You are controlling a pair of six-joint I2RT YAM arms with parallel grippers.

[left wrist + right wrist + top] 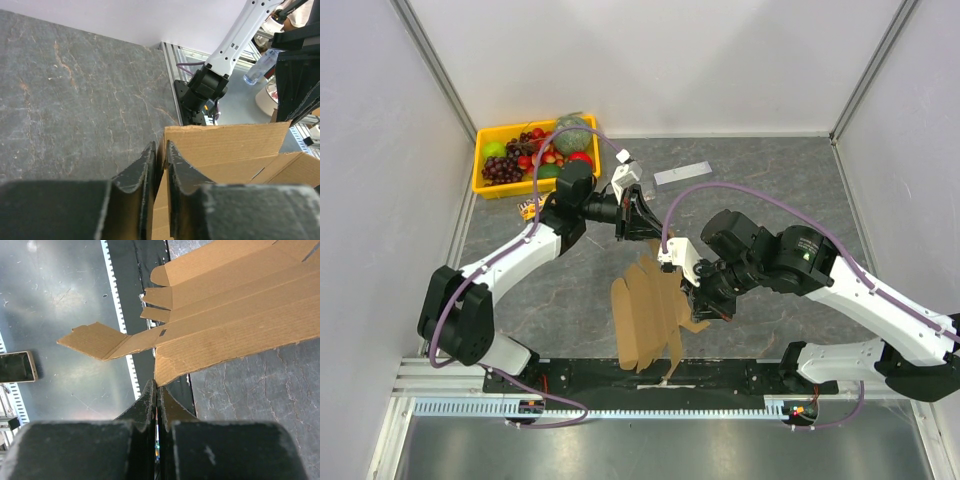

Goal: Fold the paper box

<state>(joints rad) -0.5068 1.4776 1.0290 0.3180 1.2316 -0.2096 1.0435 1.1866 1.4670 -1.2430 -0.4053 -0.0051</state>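
While it is a flat, unfolded die-cut sheet, the paper box (648, 315) hangs tilted above the near middle of the table (790, 190), its lower end reaching out over the black base plate (740, 372) where the arms are bolted. The right gripper (157, 392) is clenched on a corner of the sheet, which runs straight into its closed fingers. The left gripper (161, 165) has its fingers drawn close on either side of the sheet's far edge, with a dark slit beside the cardboard; whether they actually pinch it I cannot tell.

From above, the right arm (770, 258) covers the sheet's right edge and the left gripper hides its far tip, so neither grip shows in that view. A side flap juts out loose in the right wrist view.

Well apart, at the far left corner, sits a yellow tray (478, 165) of fruit, and a grey-white strip (682, 173) lies flat behind the arms. A small packet (528, 209) just in front of the tray is too small to make out.
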